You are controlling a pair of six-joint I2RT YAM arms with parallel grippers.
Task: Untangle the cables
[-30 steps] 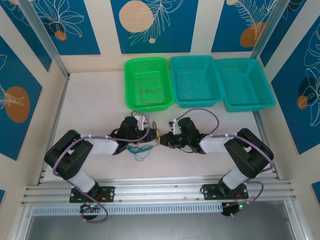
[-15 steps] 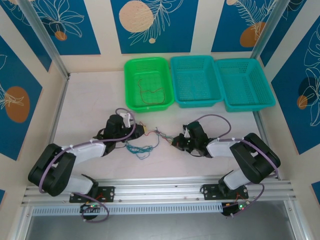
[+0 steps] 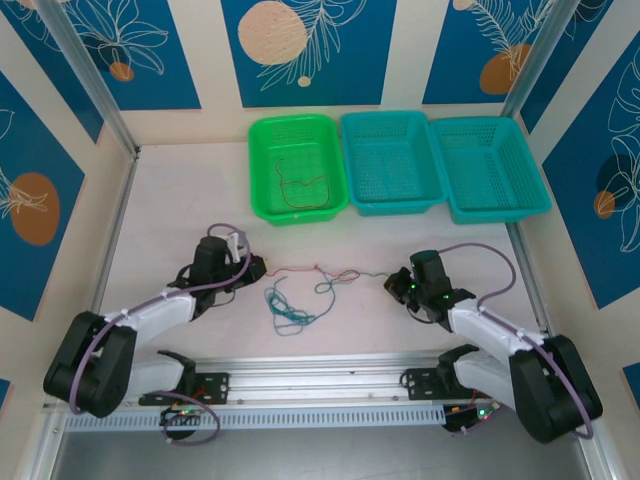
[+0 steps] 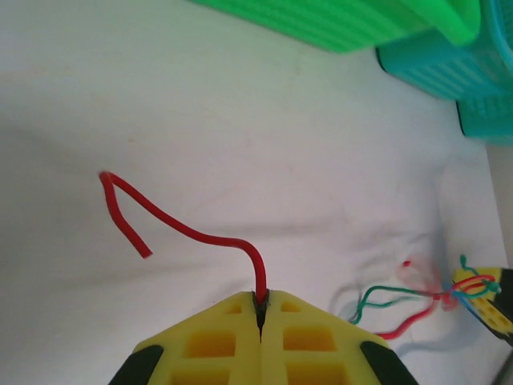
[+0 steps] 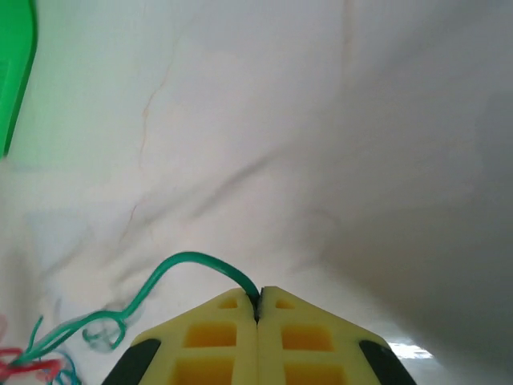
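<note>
Both wider apart: left hand (image 3: pixel 262 268), right hand (image 3: pixel 392 284); cables (image 3: pixel 318 268) stretched.

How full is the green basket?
Nearly empty. One thin cable lies curled on the floor of the green basket; I see nothing else in it.

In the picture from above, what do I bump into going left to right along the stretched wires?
First the left end effector → red wire → tangle → green wire → right end effector.
</note>
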